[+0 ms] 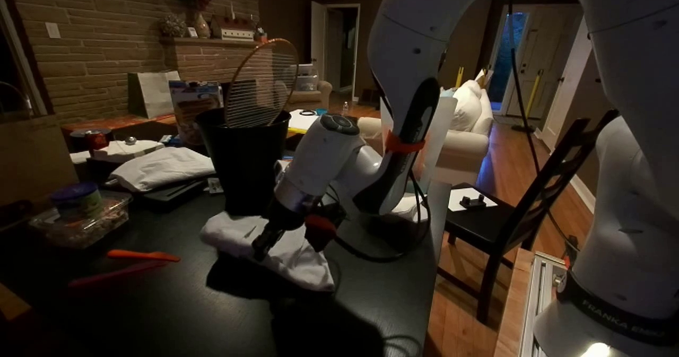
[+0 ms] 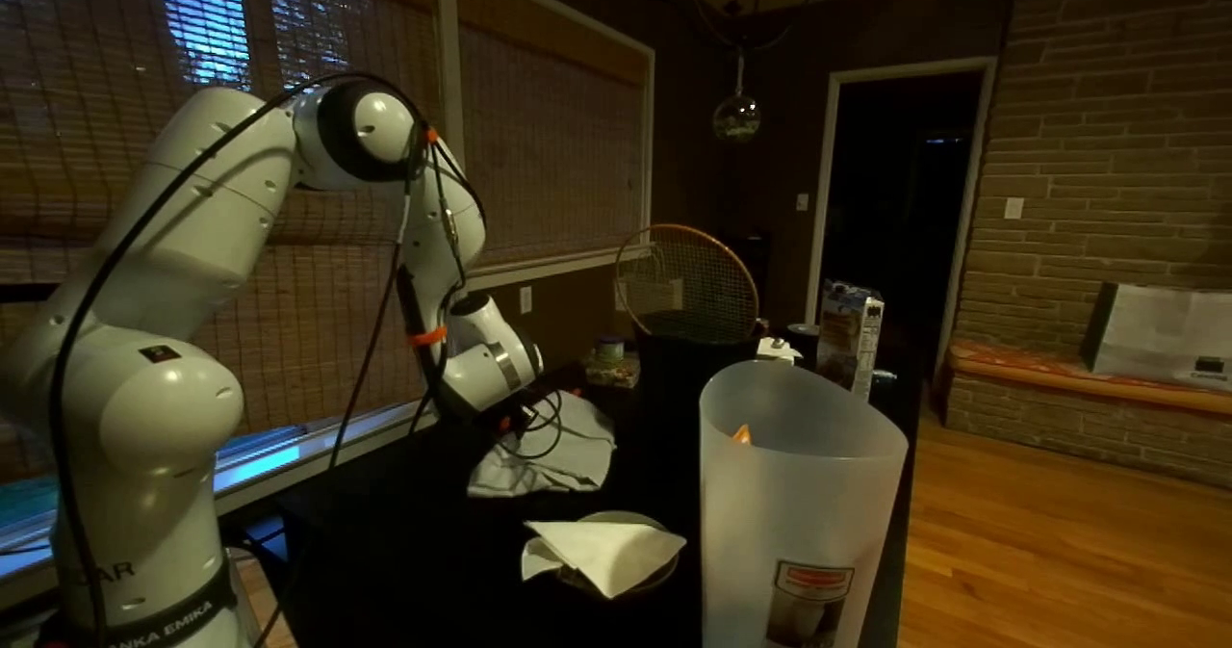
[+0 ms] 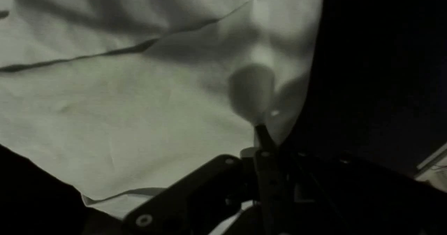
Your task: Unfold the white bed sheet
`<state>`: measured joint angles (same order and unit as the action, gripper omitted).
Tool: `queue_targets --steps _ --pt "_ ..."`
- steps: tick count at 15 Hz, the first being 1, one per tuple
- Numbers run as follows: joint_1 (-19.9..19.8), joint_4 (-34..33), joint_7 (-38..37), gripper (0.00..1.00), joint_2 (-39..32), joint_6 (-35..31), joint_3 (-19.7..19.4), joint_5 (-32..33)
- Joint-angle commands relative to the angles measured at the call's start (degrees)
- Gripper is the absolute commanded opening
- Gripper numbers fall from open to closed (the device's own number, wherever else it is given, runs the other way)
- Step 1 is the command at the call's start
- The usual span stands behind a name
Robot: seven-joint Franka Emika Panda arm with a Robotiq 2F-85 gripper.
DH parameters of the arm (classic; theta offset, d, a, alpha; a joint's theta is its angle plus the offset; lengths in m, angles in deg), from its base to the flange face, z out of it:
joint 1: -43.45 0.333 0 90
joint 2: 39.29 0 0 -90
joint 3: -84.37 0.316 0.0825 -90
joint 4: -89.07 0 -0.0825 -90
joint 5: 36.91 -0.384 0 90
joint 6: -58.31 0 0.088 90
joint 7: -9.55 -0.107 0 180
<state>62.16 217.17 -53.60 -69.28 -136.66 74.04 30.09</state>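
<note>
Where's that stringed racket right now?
In an exterior view, left of the robot's arm, the racket pokes up from the black bin on the dark table, just beyond the white sheet.

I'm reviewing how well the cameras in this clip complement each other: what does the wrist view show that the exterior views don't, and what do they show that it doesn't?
Only the wrist view: close up, a long dark crease across the white bed sheet, which I can't trace with certainty from outside.

Only the exterior views: the robot arm, and a racket standing in a dark bin before a brick wall.

Shared: the white bed sheet and the gripper, shut on it near an edge, though dim from outside.
</note>
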Motion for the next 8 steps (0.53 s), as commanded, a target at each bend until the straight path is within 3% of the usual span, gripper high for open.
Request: queue_targets --steps 1,2,5,8 --pt "-7.46 0.28 3.13 0.32 -3.21 -2.94 10.15 4.61" --pt "-10.62 0.93 4.72 0.37 -4.17 -2.81 14.05 6.03" --pt "-16.79 2.55 4.17 0.59 -4.52 -2.62 19.8 13.07" --pt "-21.68 4.56 1.69 0.79 -0.56 -7.15 20.67 21.7"
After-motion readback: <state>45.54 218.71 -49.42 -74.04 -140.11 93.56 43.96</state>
